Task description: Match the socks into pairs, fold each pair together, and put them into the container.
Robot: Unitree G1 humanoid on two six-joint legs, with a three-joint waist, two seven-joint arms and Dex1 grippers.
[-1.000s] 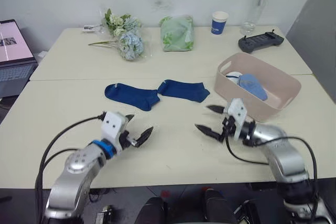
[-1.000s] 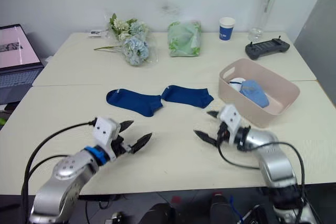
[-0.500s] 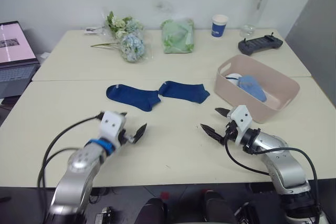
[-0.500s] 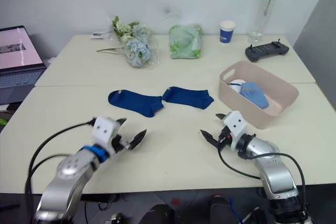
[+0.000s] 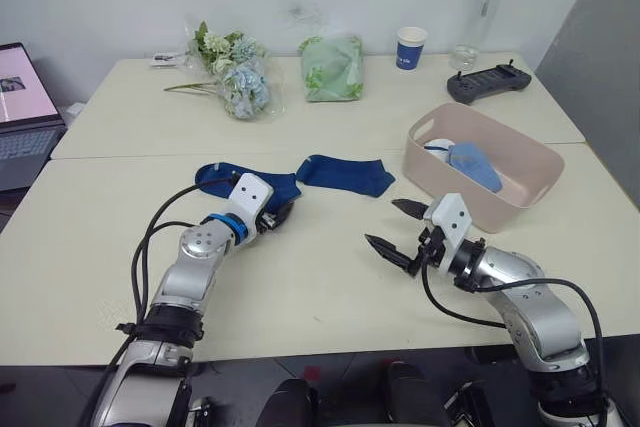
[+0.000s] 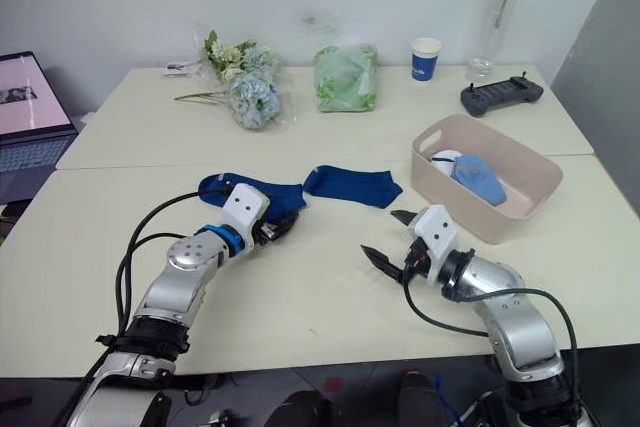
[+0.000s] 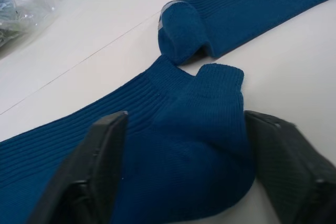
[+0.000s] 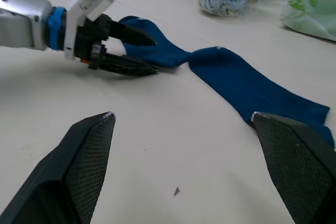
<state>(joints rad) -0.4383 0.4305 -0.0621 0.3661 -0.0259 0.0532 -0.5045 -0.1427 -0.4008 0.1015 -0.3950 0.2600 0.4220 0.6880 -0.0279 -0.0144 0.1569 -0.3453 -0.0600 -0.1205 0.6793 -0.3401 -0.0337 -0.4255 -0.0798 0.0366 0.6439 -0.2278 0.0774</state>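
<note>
Two dark navy socks lie end to end at mid-table, the left one [image 5: 213, 178] and the right one [image 5: 345, 174]. My left gripper [image 5: 281, 215] is open and low over the left sock's near end [image 7: 194, 145], one finger [image 7: 100, 166] on each side of the knit. My right gripper [image 5: 382, 222] hangs open over bare table in front of the container, holding nothing. The pale pink container [image 5: 500, 209] stands at the right, with a light blue sock [image 5: 470, 162] and a white sock [image 5: 438, 146] inside.
Along the far edge of the table are a bunch of flowers [image 5: 235, 82], a pale green bag [image 5: 333, 67], a blue paper cup [image 5: 408, 48], a clear bottle [image 5: 480, 7] and a black controller [image 5: 487, 80]. A laptop [image 5: 20, 97] sits at the far left.
My left arm has reached forward from the near table edge to the left navy sock and now straddles its end. The right gripper has stayed about where it was, still open.
</note>
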